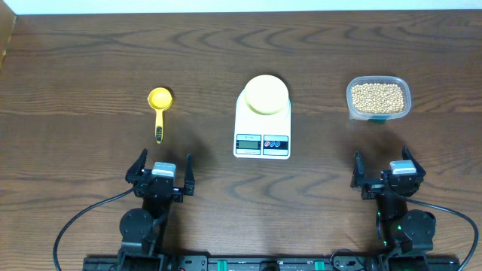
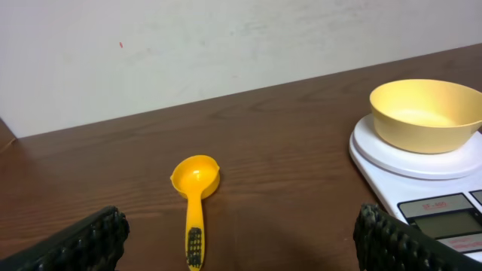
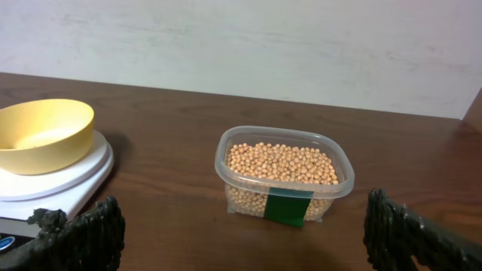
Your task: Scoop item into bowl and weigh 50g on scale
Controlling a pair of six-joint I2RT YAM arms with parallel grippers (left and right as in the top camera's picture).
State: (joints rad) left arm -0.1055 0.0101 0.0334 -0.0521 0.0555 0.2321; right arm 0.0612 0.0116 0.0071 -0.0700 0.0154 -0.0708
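Yellow plastic handled scoop [image 1: 160, 105] lies left of centre, handle pointing down-frame at the wide-open, empty left gripper [image 1: 162, 169], the nearer arm; small tan beans [image 1: 378, 96] fill a clear rectangular tub [image 1: 349, 102] upper right, above the likewise open, empty right gripper [image 1: 384, 172].

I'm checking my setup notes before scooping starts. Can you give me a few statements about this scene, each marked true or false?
1. The small round pale yellow bowl sits on the white rectangular digital scale. True.
2. The bright yellow plastic scoop holds beans. False: the scoop is empty.
3. The small round tan beans are in the clear rectangular plastic tub. True.
4. The left tool grips the scoop. False: the tool is open and apart from it.
5. The bowl already contains beans. False: it is empty.
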